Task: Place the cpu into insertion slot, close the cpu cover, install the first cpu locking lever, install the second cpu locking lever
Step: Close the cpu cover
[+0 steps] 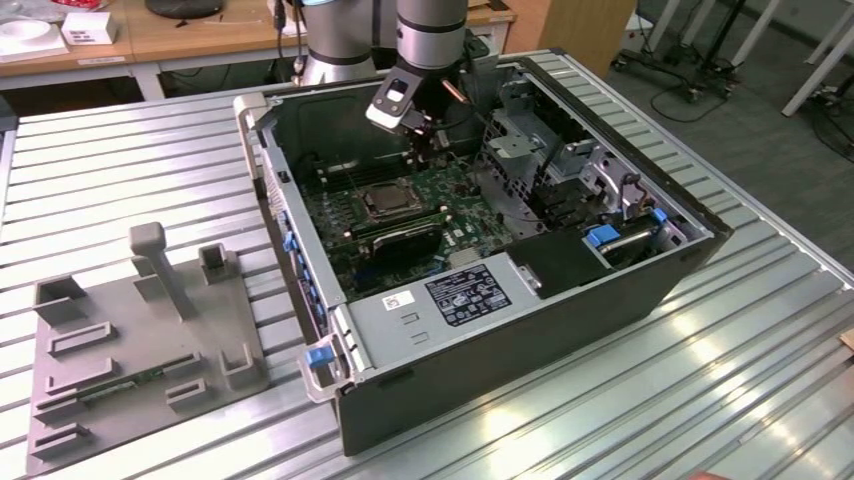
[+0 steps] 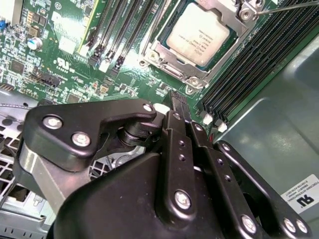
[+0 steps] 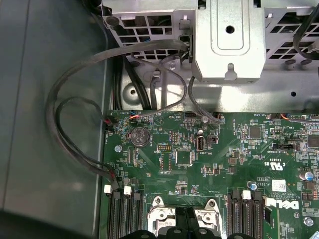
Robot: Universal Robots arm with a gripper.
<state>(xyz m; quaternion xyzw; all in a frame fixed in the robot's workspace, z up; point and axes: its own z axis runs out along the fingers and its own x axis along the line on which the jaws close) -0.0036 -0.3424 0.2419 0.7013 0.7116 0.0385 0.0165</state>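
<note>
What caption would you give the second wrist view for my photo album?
Black gripper poised over the green motherboard, near the cpu framed by the cpu cover.

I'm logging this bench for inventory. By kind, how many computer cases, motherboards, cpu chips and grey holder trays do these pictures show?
Open black computer case: 1
Green motherboard: 1
Square grey metal-faced cpu: 1
Flat grey holder tray: 1
Total: 4
</note>
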